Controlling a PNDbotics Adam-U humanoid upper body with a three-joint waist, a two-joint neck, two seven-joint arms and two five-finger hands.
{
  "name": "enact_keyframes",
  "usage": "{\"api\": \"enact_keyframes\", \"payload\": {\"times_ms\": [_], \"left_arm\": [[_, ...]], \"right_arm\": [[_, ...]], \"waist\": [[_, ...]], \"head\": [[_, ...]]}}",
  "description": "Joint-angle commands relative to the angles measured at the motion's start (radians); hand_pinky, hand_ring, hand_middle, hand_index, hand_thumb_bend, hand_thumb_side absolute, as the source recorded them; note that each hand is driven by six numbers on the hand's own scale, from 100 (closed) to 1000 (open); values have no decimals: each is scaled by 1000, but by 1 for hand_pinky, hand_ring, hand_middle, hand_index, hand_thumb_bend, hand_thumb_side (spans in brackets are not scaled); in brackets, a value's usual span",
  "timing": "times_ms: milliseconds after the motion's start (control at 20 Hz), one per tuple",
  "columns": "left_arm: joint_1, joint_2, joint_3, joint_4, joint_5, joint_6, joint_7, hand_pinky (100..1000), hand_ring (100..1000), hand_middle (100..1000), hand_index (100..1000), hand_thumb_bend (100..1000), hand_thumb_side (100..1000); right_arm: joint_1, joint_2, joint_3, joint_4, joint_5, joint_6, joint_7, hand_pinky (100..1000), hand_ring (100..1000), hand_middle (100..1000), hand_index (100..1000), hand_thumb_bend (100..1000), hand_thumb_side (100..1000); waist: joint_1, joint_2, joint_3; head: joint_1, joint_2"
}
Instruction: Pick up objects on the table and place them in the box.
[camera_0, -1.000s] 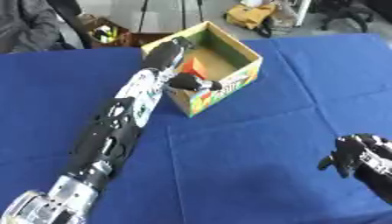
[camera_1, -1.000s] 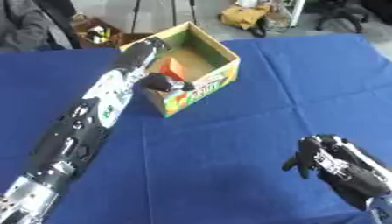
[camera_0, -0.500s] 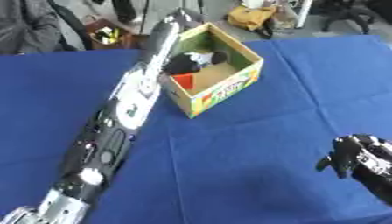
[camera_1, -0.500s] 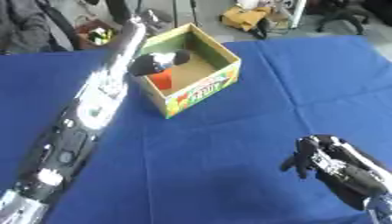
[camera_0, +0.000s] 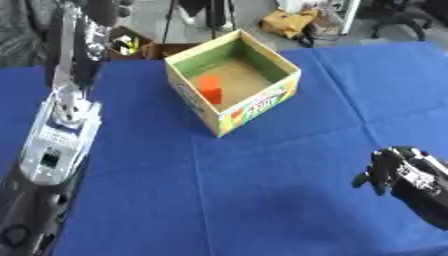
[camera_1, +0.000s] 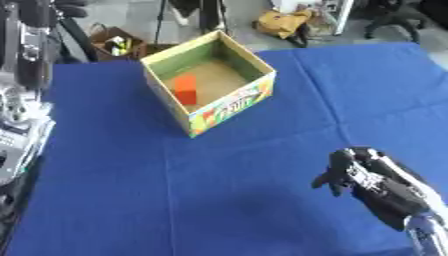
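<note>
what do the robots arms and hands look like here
The left arm is a long run of silver-grey metal segments with black sections and dark panels on its casing, darker towards the bottom. The right hand is mostly black, chunky and blocky, with small pale silver patches at its joints. No cables or readable markings can be made out.

Block (camera_0: 209, 88) in box (camera_0: 254, 106), box on table (camera_0: 262, 190).
</note>
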Motion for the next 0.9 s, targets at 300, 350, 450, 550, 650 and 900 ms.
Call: {"api": "enact_keyframes", "payload": {"times_ms": [300, 350, 450, 550, 650, 900], "left_arm": [[91, -5, 60, -53, 45, 28, 46, 641, 634, 653, 713, 757, 896], [102, -9, 62, -53, 48, 30, 49, 639, 631, 650, 712, 751, 893], [118, -16, 65, -51, 53, 33, 53, 637, 628, 647, 709, 745, 889], [130, -20, 65, -48, 56, 34, 55, 635, 625, 642, 707, 742, 885], [140, -26, 66, -47, 60, 33, 55, 632, 622, 637, 705, 736, 883], [155, -36, 68, -43, 70, 31, 56, 628, 615, 625, 703, 731, 878]], "right_arm": [[-4, -23, -13, -12, -8, -6, -10, 586, 336, 333, 372, 100, 318], [-4, -23, -14, -12, -9, -6, -11, 586, 336, 333, 372, 100, 318], [-4, -23, -15, -12, -9, -7, -12, 586, 335, 332, 372, 100, 319], [-4, -24, -13, -13, -9, -6, -11, 586, 336, 332, 373, 100, 319], [-6, -26, -15, -14, -9, -9, -13, 588, 336, 333, 374, 100, 320], [-12, -35, -33, -18, -18, -21, -30, 590, 336, 333, 375, 100, 319]], "waist": [[-4, -12, 11], [-3, -12, 12], [-3, -11, 12], [-3, -11, 14], [-3, -11, 13], [-3, -11, 13]], "head": [[-2, 2], [-3, 3], [-7, 2], [-5, 0], [-8, -1], [-14, -5]]}}
